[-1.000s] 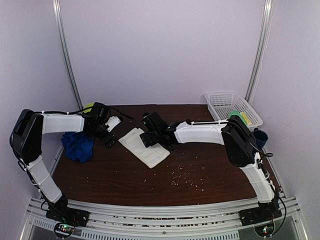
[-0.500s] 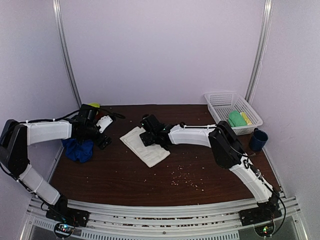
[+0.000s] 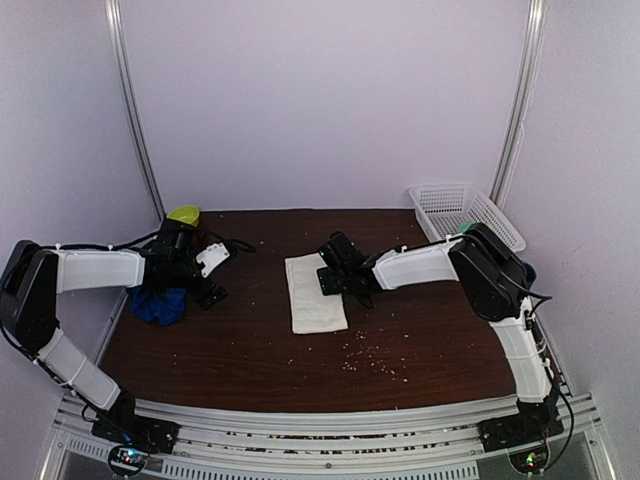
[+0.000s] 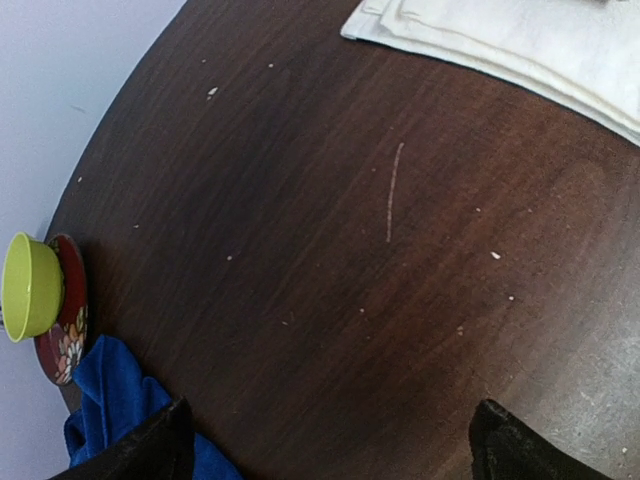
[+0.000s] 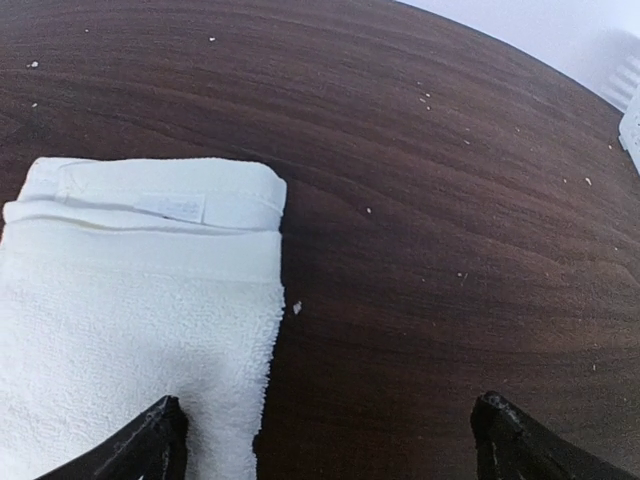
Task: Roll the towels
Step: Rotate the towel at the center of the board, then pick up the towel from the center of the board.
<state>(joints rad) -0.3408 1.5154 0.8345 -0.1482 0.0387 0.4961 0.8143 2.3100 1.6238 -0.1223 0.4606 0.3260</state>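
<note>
**A:** From above, where are the towels?

**B:** The folded cream-white cloth towel lies flat on the dark brown wooden bench. The crumpled royal blue cloth towel sits well to its left.

**A:** And the arms?

**B:** The left gripper hangs left of the white towel, just beside the blue one. The right gripper is at the white towel's right edge.

**A:** Left wrist view?

**B:** Jaws spread wide, holding nothing, over bare wood short of the white towel.

**A:** Right wrist view?

**B:** Also wide apart and empty, with one fingertip over the white towel's edge.
</note>
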